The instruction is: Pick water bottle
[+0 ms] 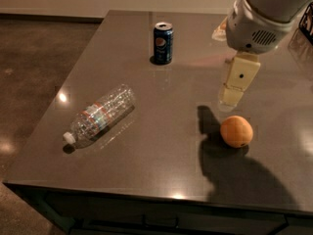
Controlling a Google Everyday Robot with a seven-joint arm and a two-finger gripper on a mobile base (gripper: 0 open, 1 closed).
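Note:
The water bottle (pixel 100 115) is clear ribbed plastic with a white cap and a red-orange and blue label band. It lies on its side at the front left of the dark table (pixel 161 151), cap pointing to the front left. My gripper (pixel 231 96) hangs from the arm at the upper right, above the table and just behind the orange. It is well to the right of the bottle and holds nothing that I can see.
A dark blue Pepsi can (pixel 163 43) stands upright at the back middle. An orange (pixel 236 130) lies at the right, just in front of the gripper. The table's left and front edges drop to a brown floor (pixel 34 62).

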